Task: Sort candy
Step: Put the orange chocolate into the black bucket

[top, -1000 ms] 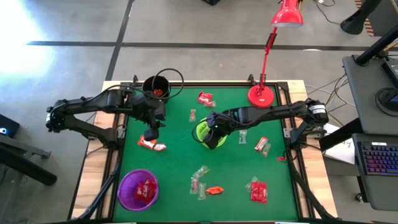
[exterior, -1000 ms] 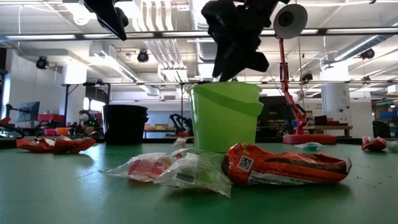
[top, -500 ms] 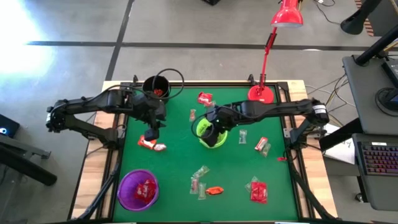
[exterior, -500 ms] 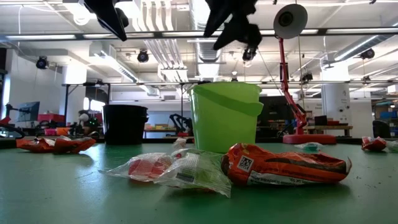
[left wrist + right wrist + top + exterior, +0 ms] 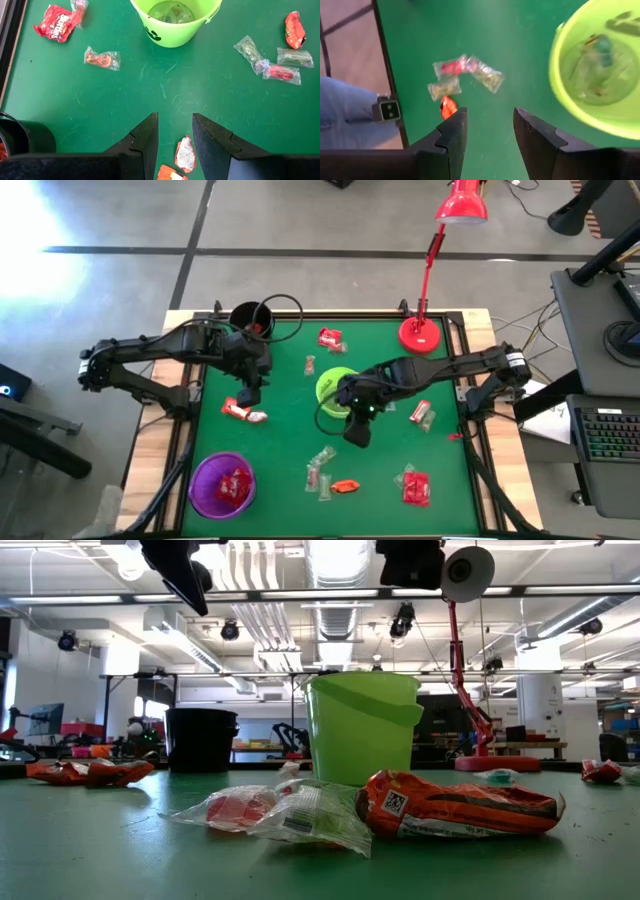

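Small wrapped candy lies scattered on the green table (image 5: pixel 290 440): a red pair (image 5: pixel 243 412), a pale and red cluster (image 5: pixel 320 470), and more at the right (image 5: pixel 415 485). The green cup (image 5: pixel 333 390) holds pale sweets (image 5: pixel 172 10). The black cup (image 5: pixel 250 320) and purple cup (image 5: pixel 222 483) hold red ones. My left gripper (image 5: pixel 250 395) hangs open above the red pair (image 5: pixel 185 155), holding nothing. My right gripper (image 5: pixel 357 430) stands open and empty, just on the near side of the green cup (image 5: pixel 595 75), with the cluster (image 5: pixel 465 72) ahead of its fingers.
A red desk lamp (image 5: pixel 420 335) stands at the table's far right. Loose sweets lie at the far middle (image 5: pixel 330 338) and right of the green cup (image 5: pixel 421 413). Bare green mat (image 5: pixel 270 445) lies between the purple cup and the near cluster.
My right gripper has risen from over the green cup and swung toward the table's near edge, turning as it went; in the low view it has climbed almost out of the picture's top. The cups and candy lie as before.
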